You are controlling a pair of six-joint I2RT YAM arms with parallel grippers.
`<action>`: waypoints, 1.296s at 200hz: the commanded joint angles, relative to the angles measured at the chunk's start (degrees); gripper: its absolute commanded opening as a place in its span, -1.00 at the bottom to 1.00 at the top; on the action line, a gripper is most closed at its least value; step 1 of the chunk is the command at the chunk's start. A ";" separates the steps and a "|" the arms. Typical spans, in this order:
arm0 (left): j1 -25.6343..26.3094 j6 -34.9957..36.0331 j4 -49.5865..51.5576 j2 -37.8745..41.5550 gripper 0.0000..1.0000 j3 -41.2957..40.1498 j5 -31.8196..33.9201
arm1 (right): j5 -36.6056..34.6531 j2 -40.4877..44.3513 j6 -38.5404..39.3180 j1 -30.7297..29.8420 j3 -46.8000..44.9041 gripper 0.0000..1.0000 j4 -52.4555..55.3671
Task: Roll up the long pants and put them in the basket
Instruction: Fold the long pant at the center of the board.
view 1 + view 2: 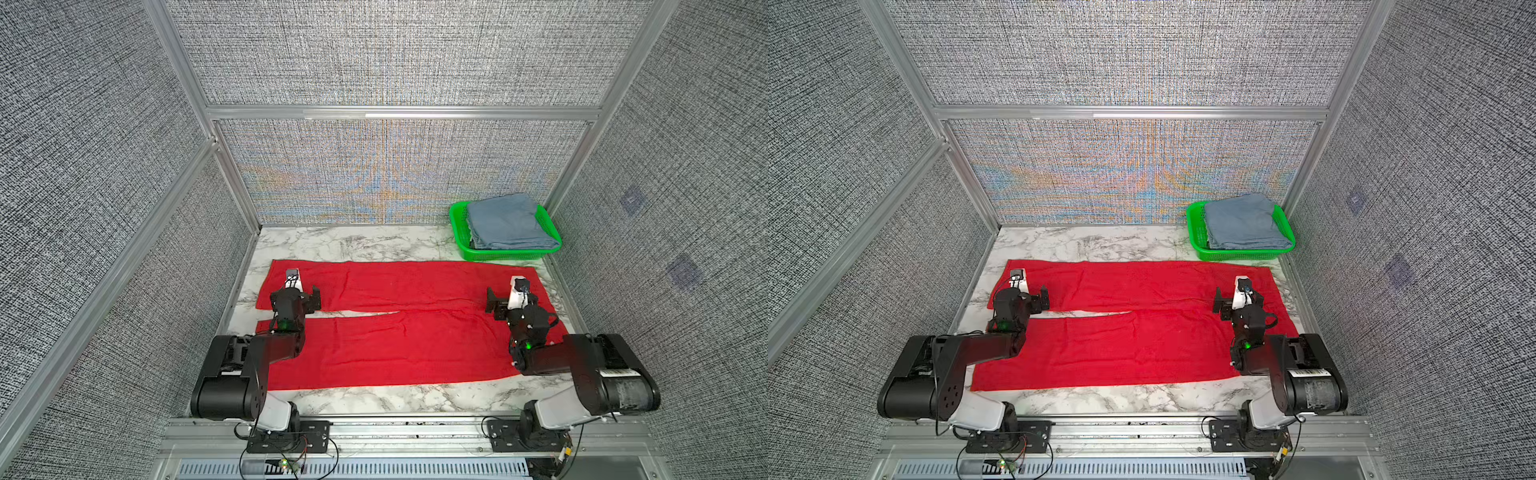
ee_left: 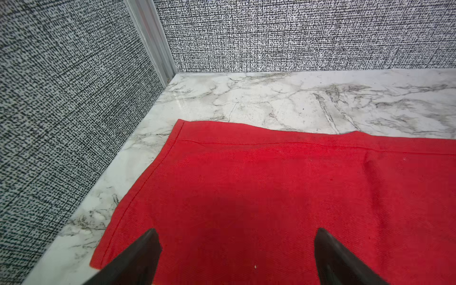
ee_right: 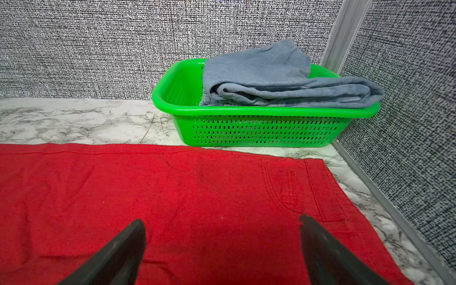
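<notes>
The long pants [image 1: 399,345] [image 1: 1121,345] are bright red and lie flat across the marble table, legs pointing left and waist at the right. My left gripper [image 1: 301,293] [image 1: 1030,296] hovers open over the far leg near its hem. In the left wrist view the left gripper [image 2: 237,232] has only red cloth [image 2: 271,185] showing between its spread fingers. My right gripper [image 1: 513,301] [image 1: 1235,301] hovers open over the waist end. In the right wrist view the right gripper [image 3: 221,219] frames bare red cloth [image 3: 172,192] beside a stitched pocket [image 3: 283,185].
A green basket [image 1: 461,232] [image 1: 1196,232] [image 3: 246,128] stands in the far right corner, just behind the pants, with a folded blue-grey garment [image 1: 507,224] [image 1: 1241,222] [image 3: 271,79] in it. Patterned walls close the table [image 1: 353,243] on three sides. Both arm bases sit at the front edge.
</notes>
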State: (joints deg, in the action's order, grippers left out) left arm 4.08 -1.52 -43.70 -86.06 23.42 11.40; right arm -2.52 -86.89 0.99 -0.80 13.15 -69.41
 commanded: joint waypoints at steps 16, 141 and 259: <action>0.05 0.29 -1.12 -0.04 0.99 0.22 -0.47 | 0.15 -0.03 0.15 -0.10 0.20 0.98 -0.56; 0.05 0.29 -1.12 -0.08 0.99 0.22 -0.49 | 0.22 -0.03 0.06 -0.08 0.31 0.98 -0.48; -0.03 -3.21 29.28 8.47 0.98 13.96 5.32 | -5.45 9.38 2.14 0.01 16.00 0.98 33.21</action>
State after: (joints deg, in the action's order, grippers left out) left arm 4.03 -3.09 -26.35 -77.89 33.91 15.27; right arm -4.75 -79.61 1.45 -0.80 25.45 -50.11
